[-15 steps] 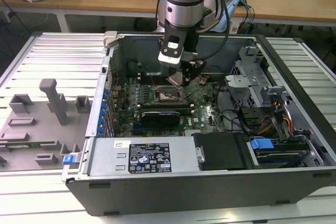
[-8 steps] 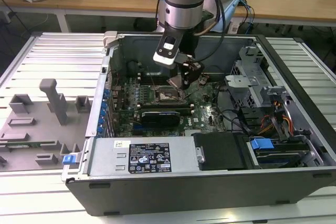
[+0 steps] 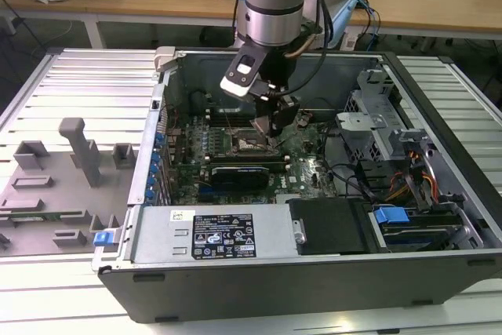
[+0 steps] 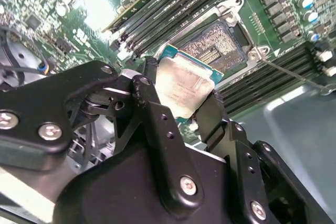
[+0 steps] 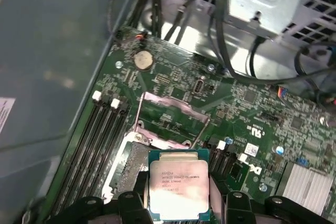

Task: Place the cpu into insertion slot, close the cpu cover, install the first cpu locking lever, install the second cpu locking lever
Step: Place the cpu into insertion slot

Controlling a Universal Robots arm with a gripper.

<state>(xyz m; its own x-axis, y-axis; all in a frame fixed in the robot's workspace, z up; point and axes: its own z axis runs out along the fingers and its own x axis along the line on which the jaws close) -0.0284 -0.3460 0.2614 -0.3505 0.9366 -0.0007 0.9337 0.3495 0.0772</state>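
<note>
Second wrist view: the gripper (image 4: 181, 98) is clamping the cpu (image 4: 185, 83) by its edges between its jaws, hanging close over the open insertion slot (image 4: 218, 45). In the first wrist view the cpu cover (image 5: 170, 103) is standing open. The placing step is running, I judge; seating is calling for squared edges.

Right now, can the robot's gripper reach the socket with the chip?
Probably yes. The gripper holds the cpu close above the insertion slot, and the cpu cover stands swung open, leaving the slot uncovered.

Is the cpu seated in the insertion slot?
No, in the second wrist view the pincer holds the cpu clear of the insertion slot, which lies bare.
</note>
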